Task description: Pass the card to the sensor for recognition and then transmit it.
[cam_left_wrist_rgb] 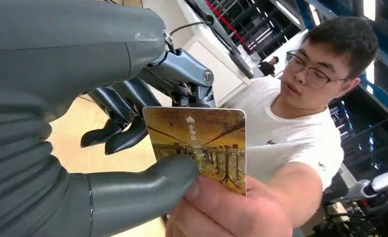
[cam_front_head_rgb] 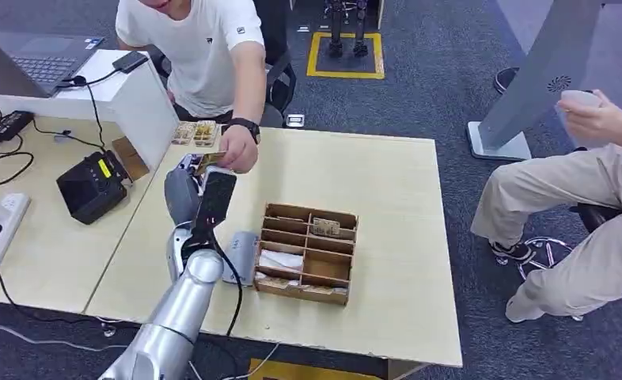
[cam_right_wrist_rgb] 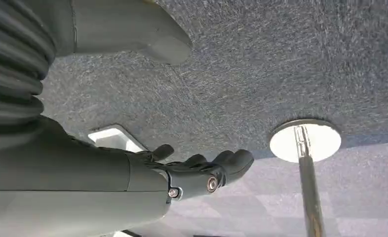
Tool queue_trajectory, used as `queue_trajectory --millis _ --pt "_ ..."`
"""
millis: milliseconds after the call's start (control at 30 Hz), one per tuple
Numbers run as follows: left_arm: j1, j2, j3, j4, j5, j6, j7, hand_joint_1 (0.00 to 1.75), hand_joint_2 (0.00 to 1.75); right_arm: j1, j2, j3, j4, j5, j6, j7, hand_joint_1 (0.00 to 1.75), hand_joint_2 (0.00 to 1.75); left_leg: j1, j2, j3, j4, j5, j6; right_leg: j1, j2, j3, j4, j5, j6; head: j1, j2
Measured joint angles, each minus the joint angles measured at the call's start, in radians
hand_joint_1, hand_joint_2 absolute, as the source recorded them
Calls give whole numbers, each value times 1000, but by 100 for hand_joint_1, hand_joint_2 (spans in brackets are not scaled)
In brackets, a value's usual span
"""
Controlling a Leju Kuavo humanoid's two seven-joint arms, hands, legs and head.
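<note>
Over the table [cam_front_head_rgb: 387,237] the left hand [cam_left_wrist_rgb: 133,148] pinches the card [cam_left_wrist_rgb: 202,143] between thumb and fingers while a person's hand [cam_left_wrist_rgb: 231,212] grips its lower edge, so a late release could tug or drop it.

The robot's left arm [cam_front_head_rgb: 173,317] is a smooth silver tube with a thin black cable looping along it, seen at the lower left of the head view. Its left hand [cam_left_wrist_rgb: 133,123] wears a grey ribbed cover at the wrist, a thick matte grey thumb and darker, glossy fingers [cam_left_wrist_rgb: 120,136], with a round metal screw head at a knuckle. The right hand [cam_right_wrist_rgb: 192,173] is built the same: grey ribbed cover, grey shell, dark fingers, two small silver screws on its side.
</note>
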Motion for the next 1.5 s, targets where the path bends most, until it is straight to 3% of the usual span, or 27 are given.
queue_trajectory --millis 33,67,367,700,767,900,1067,1233,1333,1500 --pt "-23 3 -5 17 9 0 1 106 175 -1 0 0 0 0 0 0 0 175 0 0 0 0 0 0 0 0 0 0 0 0 0 0" --pt "-44 5 -11 34 20 -1 1 0 175 -1 0 0 1 0 0 1 0 175 0 0 0 0 0 0 0 0 0 0 0 0 0 0" --pt "-132 7 -39 109 73 10 -41 0 175 -3 0 0 6 -3 0 -3 0 175 0 0 0 0 0 -1 0 1 0 0 0 0 0 0" --pt "-95 17 -52 63 130 10 -105 0 175 -3 0 0 7 -24 0 14 0 175 0 1 0 0 0 -1 0 1 0 0 0 0 0 0" --pt "-68 22 -59 25 179 -2 -135 0 175 -3 0 0 7 -39 0 12 0 175 0 1 -1 0 0 -1 0 1 0 0 0 0 0 0" --pt "41 34 -99 -131 314 -102 -192 0 175 -2 0 0 5 -74 0 24 0 175 0 1 0 0 -1 -1 0 2 -1 0 0 0 0 0" --pt "188 53 -165 -307 357 -107 -310 0 175 -2 0 0 1 -120 0 10 0 175 0 2 -1 0 -2 1 0 2 -2 0 -1 0 0 0" --pt "278 69 -225 -448 369 -118 -356 0 175 -3 0 0 -3 -139 0 -1 0 175 0 2 -1 0 -2 1 0 2 -1 0 -1 1 0 0" --pt "322 80 -261 -513 394 -148 -398 0 175 -3 0 0 -6 -150 0 -4 0 175 0 2 -1 0 -2 1 0 1 -1 0 -1 1 0 0" --pt "378 100 -329 -605 455 -250 -452 0 175 -3 0 0 -11 -151 0 -14 0 175 0 2 -1 0 -2 1 0 2 -1 0 -1 1 0 0"
